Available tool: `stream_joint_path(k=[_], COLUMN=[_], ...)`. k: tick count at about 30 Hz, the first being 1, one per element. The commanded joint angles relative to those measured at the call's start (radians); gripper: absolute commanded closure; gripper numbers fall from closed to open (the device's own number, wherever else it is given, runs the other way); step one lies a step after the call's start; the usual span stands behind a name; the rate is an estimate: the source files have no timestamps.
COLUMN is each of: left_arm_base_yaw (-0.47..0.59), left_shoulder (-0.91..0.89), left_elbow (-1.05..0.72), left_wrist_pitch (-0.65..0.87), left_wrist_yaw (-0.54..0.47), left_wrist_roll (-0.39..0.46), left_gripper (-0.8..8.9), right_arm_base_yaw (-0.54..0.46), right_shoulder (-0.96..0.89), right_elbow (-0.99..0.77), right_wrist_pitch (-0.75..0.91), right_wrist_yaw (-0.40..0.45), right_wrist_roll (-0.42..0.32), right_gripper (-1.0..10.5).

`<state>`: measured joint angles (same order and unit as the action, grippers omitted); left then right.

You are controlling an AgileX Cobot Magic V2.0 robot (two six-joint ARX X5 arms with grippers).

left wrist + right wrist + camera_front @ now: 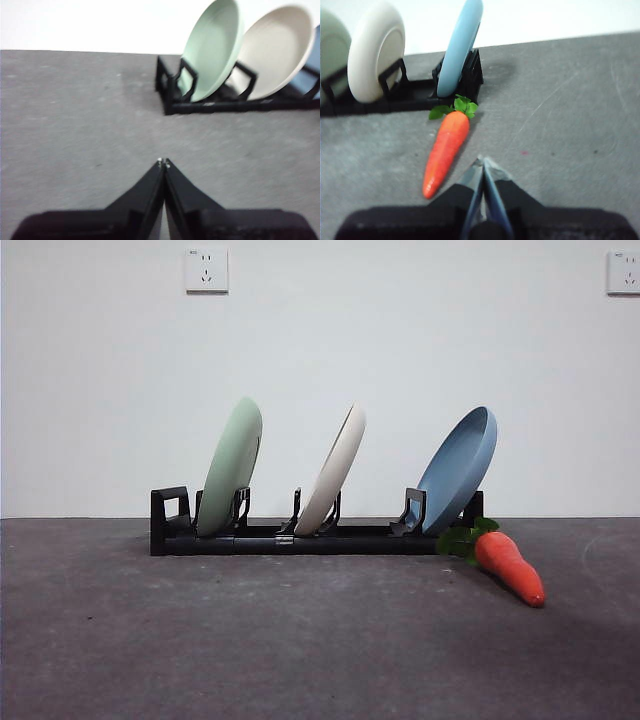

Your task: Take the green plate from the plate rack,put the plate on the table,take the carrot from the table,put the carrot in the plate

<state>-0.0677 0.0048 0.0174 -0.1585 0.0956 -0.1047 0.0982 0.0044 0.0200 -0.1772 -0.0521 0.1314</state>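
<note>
You see both the left gripper [163, 162] and right gripper [483, 161] pinched closed on nothing, while the matte mint-green round plate [230, 467] leans in the black slotted plastic rack [290, 537] and the orange toy carrot [510, 568] lies at the rack's four o'clock on the grey table [250, 640].

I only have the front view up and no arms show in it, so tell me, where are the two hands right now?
Observer: The left hand hangs over bare table, short of the plate rack's end that holds the green plate.
Operator: Is it open?
Observer: No, its jaws are pressed together, holding nothing.
Operator: And the right one?
Observer: The right hand is shut too, just beside the carrot, not touching it.
</note>
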Motion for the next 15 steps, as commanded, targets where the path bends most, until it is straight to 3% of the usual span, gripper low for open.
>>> stream_joint_path(k=[1,3,10,15], left_arm_base_yaw=[0.003,0.003,0.003,0.002], left_shoulder=[-0.003,-0.003,0.032,0.127], left_elbow=[0.008,0.032,0.182,0.326], left_wrist_pitch=[0.007,0.006,-0.067,-0.145], left_wrist_yaw=[0.040,0.066,0.082,0.156], left_wrist_roll=[-0.097,-0.128,-0.159,-0.157], left_gripper=[8.19,8.20,8.19,8.20], right_arm_base_yaw=[0.001,0.001,0.002,0.002], right_shoulder=[-0.003,-0.003,0.057,0.187], right_elbow=[-0.009,0.016,0.174,0.351], right_wrist_pitch=[0.034,0.042,0.023,-0.101], right_wrist_yaw=[-0.022,-0.054,-0.053,-0.056], right_wrist_roll=[0.130,0.134,0.141,0.124], right_gripper=[9.5,9.6,9.6,9.6])
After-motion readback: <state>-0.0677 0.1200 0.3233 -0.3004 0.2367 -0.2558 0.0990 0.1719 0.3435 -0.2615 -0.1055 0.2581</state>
